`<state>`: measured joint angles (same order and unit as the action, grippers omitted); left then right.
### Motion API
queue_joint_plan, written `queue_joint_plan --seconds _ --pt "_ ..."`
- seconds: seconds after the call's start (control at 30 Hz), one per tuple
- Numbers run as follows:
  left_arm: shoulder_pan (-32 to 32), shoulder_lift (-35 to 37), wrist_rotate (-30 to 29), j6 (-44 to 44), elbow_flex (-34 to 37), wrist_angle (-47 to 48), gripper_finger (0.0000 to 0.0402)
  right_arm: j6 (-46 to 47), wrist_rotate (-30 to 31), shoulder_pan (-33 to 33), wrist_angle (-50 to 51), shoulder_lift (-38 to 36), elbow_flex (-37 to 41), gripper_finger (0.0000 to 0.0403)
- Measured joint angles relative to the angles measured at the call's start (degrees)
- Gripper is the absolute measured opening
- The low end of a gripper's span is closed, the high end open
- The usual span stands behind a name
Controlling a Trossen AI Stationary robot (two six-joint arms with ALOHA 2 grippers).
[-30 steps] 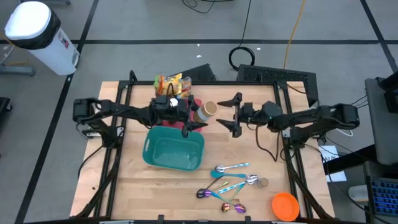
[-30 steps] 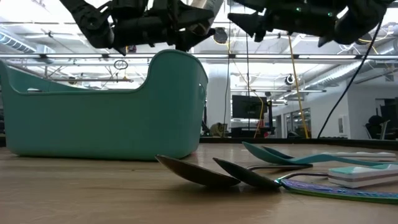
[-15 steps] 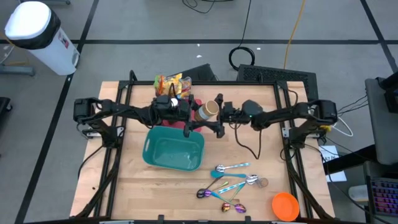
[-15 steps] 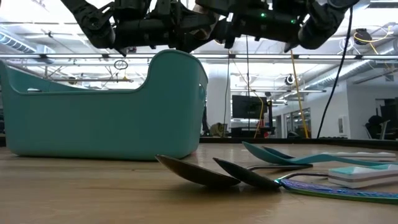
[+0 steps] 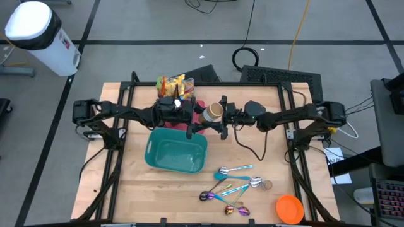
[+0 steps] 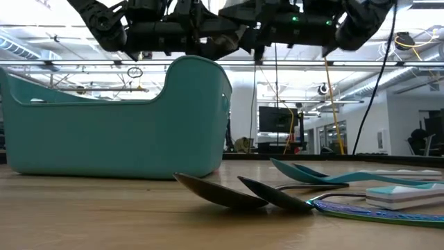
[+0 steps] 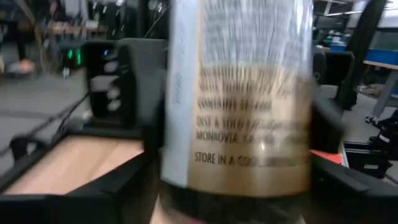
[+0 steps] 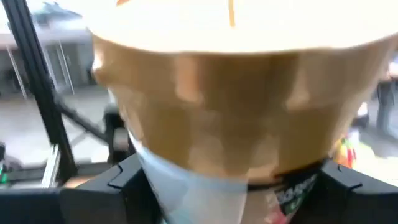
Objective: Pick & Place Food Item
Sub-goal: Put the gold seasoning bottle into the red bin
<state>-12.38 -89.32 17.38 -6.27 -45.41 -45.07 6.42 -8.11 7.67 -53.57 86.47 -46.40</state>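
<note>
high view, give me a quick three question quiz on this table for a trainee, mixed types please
1. True or false: the teal basket has food lying in it.
2. Multiple choice: the brown-lidded jar is
A. between the left gripper and the right gripper
B. beside the orange bowl
C. inside the basket
3. Fill in: the spoons lie on the table between the basket and the orange ____.

Key: 1 false, its floor shows bare; 2 A; 3 bowl.
</note>
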Motion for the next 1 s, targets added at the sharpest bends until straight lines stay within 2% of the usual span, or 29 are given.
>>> queue_joint_plan --seconds 0.1,0.23,0.3,0.37,0.47,0.6,0.77,0.87,1.0 --pt "-0.3 3.9 -0.6 -1.4 0.0 7.6 0.0355 -1.1 0.5 0.8 13.3 -6.8 0.1 0.0269" --pt "-0.4 10.5 -1.7 -0.2 -0.2 17.5 0.0384 -4.7 7.1 0.6 32.0 -14.9 0.1 0.0269" --pt "-0.7 13.1 -1.7 -0.2 -2.5 23.8 0.039 -5.0 11.2 -0.2 38.9 -16.5 0.1 0.0269" --pt "-0.9 13.9 -1.6 -0.3 -7.9 33.5 0.0392 -4.8 14.4 -1.2 43.8 -16.7 0.1 0.0269" --pt "-0.5 11.8 -1.9 3.9 -18.5 52.9 0.0393 -4.2 16.9 -2.7 45.2 -14.7 0.1 0.0269" --pt "2.2 5.0 -3.4 8.7 -30.3 66.8 0.0394 -4.5 19.6 -4.5 44.3 -11.2 0.1 0.0269" --pt "4.7 -3.2 -5.7 13.7 -38.2 70.6 0.0394 -4.5 21.5 -5.9 41.3 -8.7 0.0 0.0269" --pt "5.6 -6.6 -8.7 15.8 -39.9 69.5 0.0394 -4.3 21.8 -6.7 42.4 -8.6 0.3 0.0269" --pt "6.2 -8.2 -15.5 16.7 -40.8 68.3 0.0394 -3.6 22.3 -7.6 42.2 -8.6 0.2 0.0269"
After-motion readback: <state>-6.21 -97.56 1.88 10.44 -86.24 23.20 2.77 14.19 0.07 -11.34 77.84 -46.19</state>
